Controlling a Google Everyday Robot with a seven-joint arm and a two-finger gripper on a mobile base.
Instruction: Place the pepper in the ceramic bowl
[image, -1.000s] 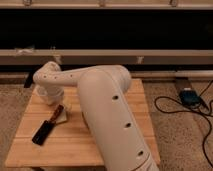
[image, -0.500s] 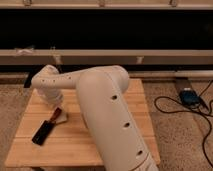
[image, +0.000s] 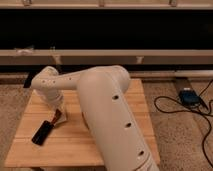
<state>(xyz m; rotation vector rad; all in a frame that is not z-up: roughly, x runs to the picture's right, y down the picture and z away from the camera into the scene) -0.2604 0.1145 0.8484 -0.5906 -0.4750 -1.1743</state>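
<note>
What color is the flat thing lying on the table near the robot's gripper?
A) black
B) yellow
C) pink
A: the flat rectangular object lying on the wooden table, right beside the gripper that is low over the tabletop, is black.

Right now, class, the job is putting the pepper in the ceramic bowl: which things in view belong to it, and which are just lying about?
Job in hand:
pepper, on the left side of the table
hand, low over the table, at the pepper
ceramic bowl: not in view

Lying about:
flat black object, on the table
blue box, on the floor
</note>
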